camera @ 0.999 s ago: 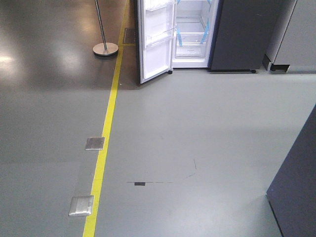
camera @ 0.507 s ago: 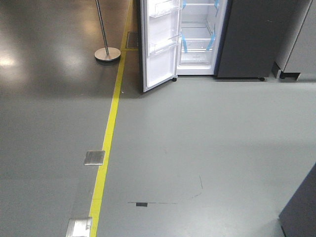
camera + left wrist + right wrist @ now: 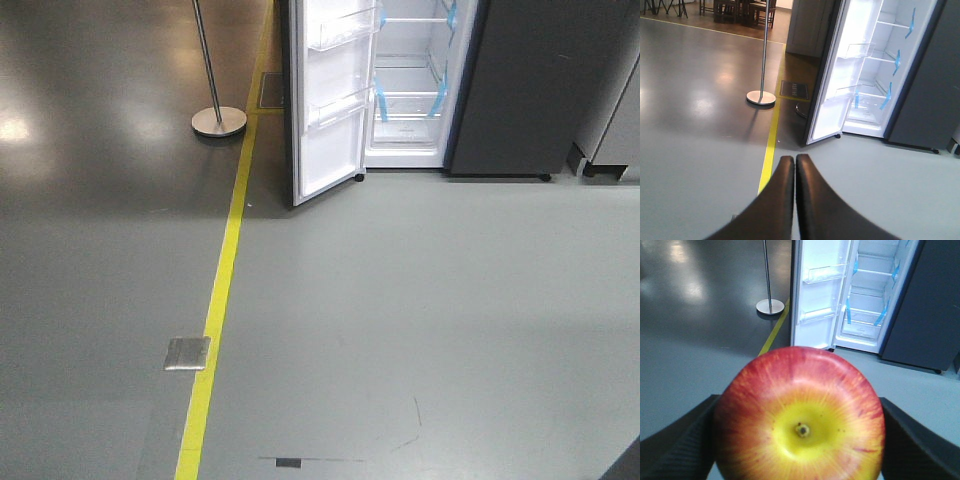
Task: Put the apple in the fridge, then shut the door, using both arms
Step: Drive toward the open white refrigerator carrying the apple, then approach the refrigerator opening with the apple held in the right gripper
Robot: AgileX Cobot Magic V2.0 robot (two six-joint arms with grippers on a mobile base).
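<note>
My right gripper (image 3: 799, 440) is shut on the red and yellow apple (image 3: 799, 415), which fills the lower half of the right wrist view, stem dimple toward the camera. The fridge (image 3: 415, 90) stands ahead at the far end of the grey floor, white inside with blue-taped shelves; it also shows in the left wrist view (image 3: 875, 95) and the right wrist view (image 3: 867, 310). Its door (image 3: 330, 100) is swung open to the left, with clear bins on the white liner. My left gripper (image 3: 794, 162) is shut and empty, held above the floor. Neither arm shows in the front view.
A chrome stanchion pole (image 3: 207, 60) on a round base (image 3: 219, 122) stands left of the door. A yellow floor line (image 3: 220, 290) runs toward the fridge. A metal floor plate (image 3: 187, 353) lies beside it. A dark grey cabinet (image 3: 545, 90) adjoins the fridge on the right.
The view has advanced toward the fridge: the fridge and door are nearer and larger, and the floor plates and the dark floor mark have slid down the frame.
</note>
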